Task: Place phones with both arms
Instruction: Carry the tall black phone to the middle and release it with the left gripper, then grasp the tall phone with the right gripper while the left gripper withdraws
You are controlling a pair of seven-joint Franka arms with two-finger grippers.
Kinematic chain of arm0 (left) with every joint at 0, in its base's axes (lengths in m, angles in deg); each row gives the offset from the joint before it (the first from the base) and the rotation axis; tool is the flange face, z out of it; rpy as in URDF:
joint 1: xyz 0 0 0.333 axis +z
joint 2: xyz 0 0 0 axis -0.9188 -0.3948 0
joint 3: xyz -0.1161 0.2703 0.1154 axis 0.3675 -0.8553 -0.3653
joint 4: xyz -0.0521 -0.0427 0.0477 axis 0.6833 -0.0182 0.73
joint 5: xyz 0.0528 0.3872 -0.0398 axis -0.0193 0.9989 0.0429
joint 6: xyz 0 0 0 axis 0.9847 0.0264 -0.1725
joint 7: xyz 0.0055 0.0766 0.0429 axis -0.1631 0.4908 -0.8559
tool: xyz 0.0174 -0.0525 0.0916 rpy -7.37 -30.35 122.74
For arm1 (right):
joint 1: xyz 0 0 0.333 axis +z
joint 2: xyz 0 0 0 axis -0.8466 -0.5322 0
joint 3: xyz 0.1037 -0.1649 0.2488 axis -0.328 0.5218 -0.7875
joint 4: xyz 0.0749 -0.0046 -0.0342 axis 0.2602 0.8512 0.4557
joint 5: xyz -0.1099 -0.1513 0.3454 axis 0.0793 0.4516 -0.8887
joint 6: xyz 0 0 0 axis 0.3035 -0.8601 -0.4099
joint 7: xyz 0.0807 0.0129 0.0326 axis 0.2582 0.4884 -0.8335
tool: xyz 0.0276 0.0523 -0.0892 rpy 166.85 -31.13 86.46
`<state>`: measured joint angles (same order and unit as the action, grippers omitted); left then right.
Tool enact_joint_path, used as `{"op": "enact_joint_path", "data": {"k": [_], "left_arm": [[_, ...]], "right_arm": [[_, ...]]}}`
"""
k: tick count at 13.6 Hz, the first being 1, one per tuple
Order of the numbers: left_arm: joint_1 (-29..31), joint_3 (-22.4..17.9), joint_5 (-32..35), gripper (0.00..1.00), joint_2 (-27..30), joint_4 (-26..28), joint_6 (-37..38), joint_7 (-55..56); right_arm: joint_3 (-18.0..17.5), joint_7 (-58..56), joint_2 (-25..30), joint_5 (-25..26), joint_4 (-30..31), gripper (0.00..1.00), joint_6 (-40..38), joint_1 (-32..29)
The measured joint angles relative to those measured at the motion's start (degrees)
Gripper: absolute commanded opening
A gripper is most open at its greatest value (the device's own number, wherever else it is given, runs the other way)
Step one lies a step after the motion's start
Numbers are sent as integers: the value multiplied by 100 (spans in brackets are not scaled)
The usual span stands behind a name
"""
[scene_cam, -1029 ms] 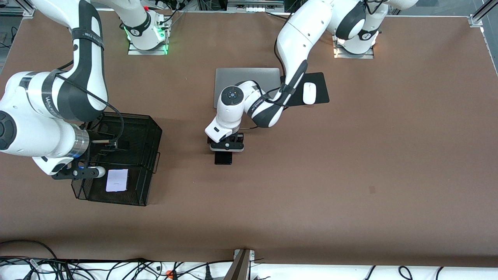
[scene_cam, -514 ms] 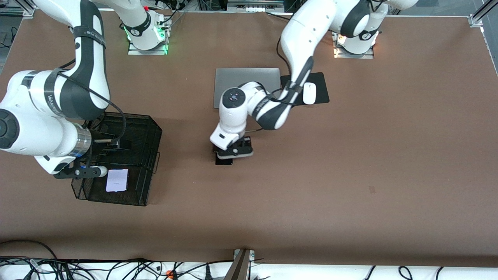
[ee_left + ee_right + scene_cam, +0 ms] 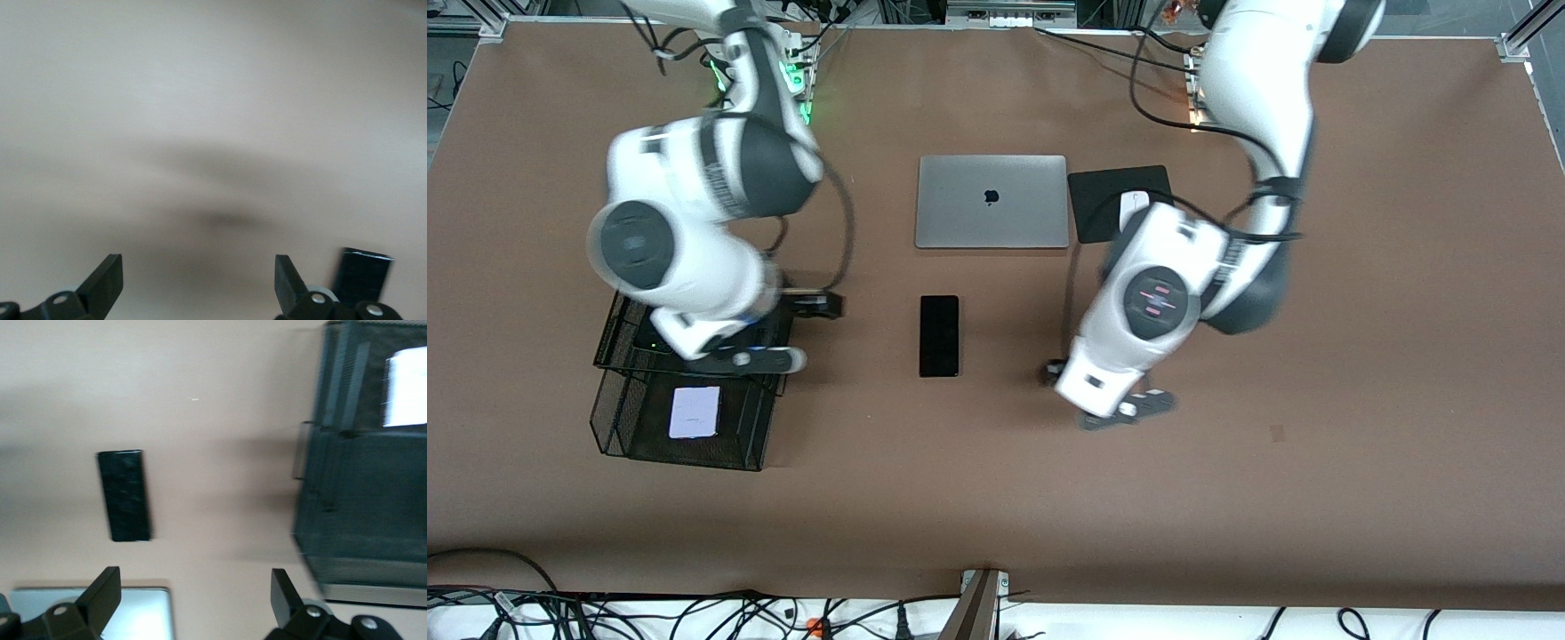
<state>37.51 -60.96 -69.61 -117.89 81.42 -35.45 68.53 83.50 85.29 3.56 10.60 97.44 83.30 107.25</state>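
table [image 3: 1316,498] brown | laptop [image 3: 991,202] shut, nearer the bases | basket [image 3: 738,444] at right arm's end, white card [image 3: 695,412] inside | slab [image 3: 939,336] flat, nearer camera than laptop | left gripper [image 3: 199,283] wide apart, empty, over bare table | right gripper [image 3: 195,597] wide apart, empty, over basket edge

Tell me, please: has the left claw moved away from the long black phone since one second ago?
Yes. The left claw was over the long black phone; now it is open, over bare table toward the left arm's end, clear of the laptop.
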Motion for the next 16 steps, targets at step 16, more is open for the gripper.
{"op": "enact_joint_path", "data": {"k": [16], "left_arm": [[2242, -40, 847, 100, 2139, 1449, 1580, -3873]], "right_arm": [[-1075, 267, -1242, -266, 1558, 99, 3266, 696]]}}
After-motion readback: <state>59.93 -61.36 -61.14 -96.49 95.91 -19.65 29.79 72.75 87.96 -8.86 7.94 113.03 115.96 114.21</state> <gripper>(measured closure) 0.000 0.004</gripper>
